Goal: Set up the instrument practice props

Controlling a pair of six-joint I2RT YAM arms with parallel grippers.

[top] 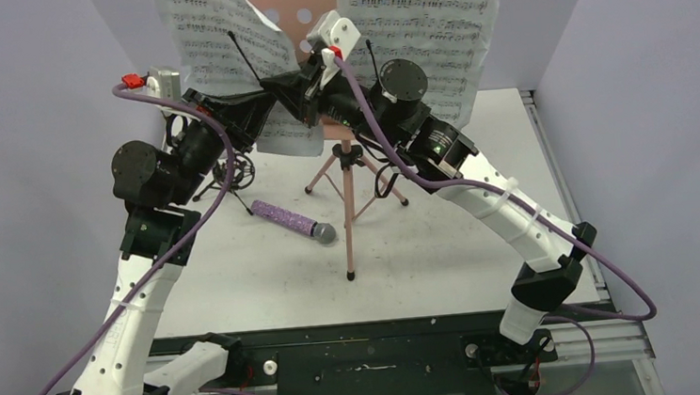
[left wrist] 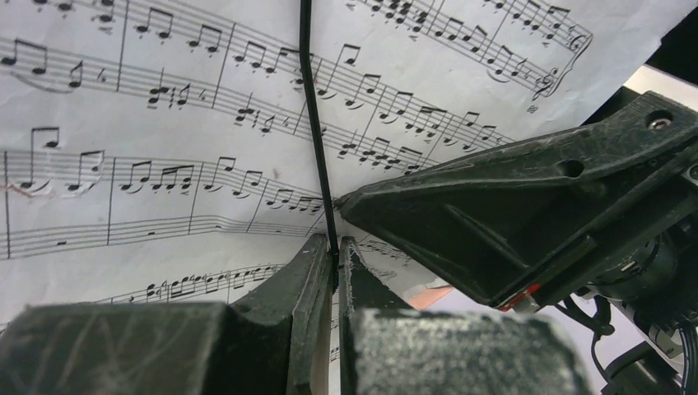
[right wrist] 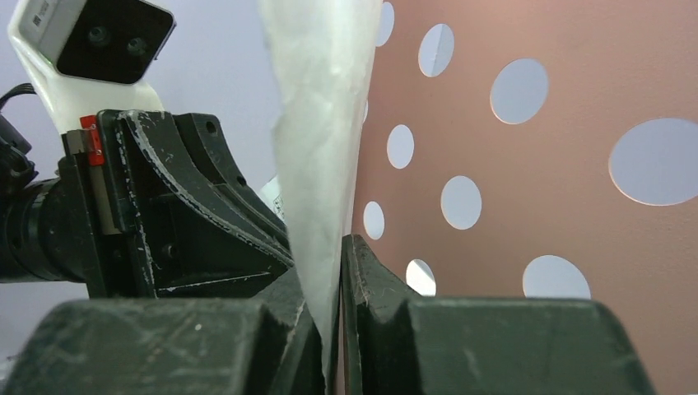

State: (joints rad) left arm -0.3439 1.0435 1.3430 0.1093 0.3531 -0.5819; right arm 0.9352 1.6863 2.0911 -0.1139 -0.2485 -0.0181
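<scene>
The pink music stand (top: 349, 202) is at the far middle of the desk (top: 240, 282), with 2 music pages on it, the left page (top: 220, 38) and the right page (top: 427, 22). Both arms reach up to the low middle of the stand's pink plate with holes (right wrist: 535, 206). The left pincer (left wrist: 337, 247) is squeezed shut on a thin black rod (left wrist: 311, 107) that lies across the left page. The right pincer (right wrist: 340, 247) is squeezed shut on the edge of a white page, which looks like the left one, just beside the pink plate. The purple microphone (top: 293, 219) lies flat on the desk, down below both pincers and left of the stand's legs. Its long side runs from far left to near right, with the grey head at the near right end. The small black holder (top: 231, 174) stands near the left edge, partly hidden by the left arm. I think the left arm is nearer to both.
</scene>
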